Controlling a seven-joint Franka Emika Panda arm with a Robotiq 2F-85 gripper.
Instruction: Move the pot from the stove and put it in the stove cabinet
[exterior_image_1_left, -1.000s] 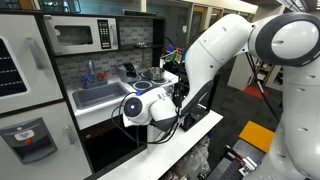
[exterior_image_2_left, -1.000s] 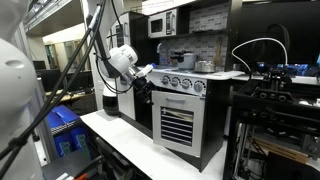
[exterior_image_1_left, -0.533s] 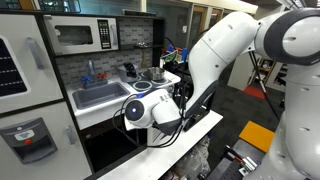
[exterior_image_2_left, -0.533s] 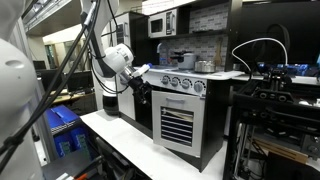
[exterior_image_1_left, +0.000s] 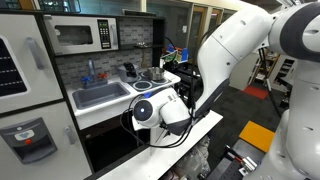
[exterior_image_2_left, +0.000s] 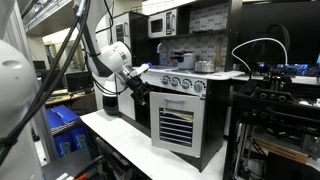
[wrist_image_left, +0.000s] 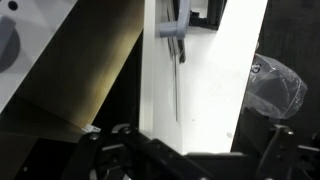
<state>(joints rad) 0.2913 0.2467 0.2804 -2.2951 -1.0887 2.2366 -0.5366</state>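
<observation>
The pot (exterior_image_2_left: 183, 57) sits on the stove (exterior_image_2_left: 196, 72) of the toy kitchen, above a row of knobs (exterior_image_2_left: 180, 84) and the white cabinet door (exterior_image_2_left: 175, 122), as shown in an exterior view. The pincer (exterior_image_2_left: 141, 88) hangs just beside the cabinet's front corner, lower than the pot and apart from it, above the white surface (exterior_image_2_left: 125, 140). In the wrist view its dark fingers (wrist_image_left: 100, 150) stand apart, facing a white panel with a grey handle (wrist_image_left: 173, 28).
</observation>
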